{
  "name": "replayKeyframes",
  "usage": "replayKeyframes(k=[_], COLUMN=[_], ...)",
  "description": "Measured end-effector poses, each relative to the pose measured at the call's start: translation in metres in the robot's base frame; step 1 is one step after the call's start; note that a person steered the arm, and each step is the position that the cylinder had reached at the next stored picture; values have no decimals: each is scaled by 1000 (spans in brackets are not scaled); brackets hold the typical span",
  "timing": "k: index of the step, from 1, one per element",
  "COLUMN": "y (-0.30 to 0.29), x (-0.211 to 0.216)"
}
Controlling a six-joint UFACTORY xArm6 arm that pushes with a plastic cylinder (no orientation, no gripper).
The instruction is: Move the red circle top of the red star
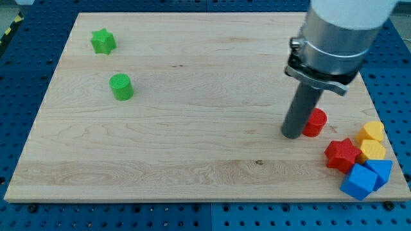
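The red circle (pixel 315 122) lies at the view's right on the wooden board (pixel 192 109). The red star (pixel 341 154) lies below and to the right of it, near the board's lower right corner. My tip (pixel 292 135) rests on the board, touching the red circle's left side. The rod hides part of the red circle's left edge.
Two yellow blocks (pixel 372 132) (pixel 373 151) and two blue blocks (pixel 358 181) (pixel 380 171) crowd around the red star's right side. A green star (pixel 103 42) and a green cylinder (pixel 121 86) lie at the view's upper left.
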State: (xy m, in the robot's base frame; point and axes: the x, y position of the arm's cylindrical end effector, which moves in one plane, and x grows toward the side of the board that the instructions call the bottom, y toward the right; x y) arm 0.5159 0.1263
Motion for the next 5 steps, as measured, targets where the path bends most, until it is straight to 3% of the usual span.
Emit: replayKeyframes(k=[1,2,5], y=[-35,-26,30], x=[-18,-46,-29])
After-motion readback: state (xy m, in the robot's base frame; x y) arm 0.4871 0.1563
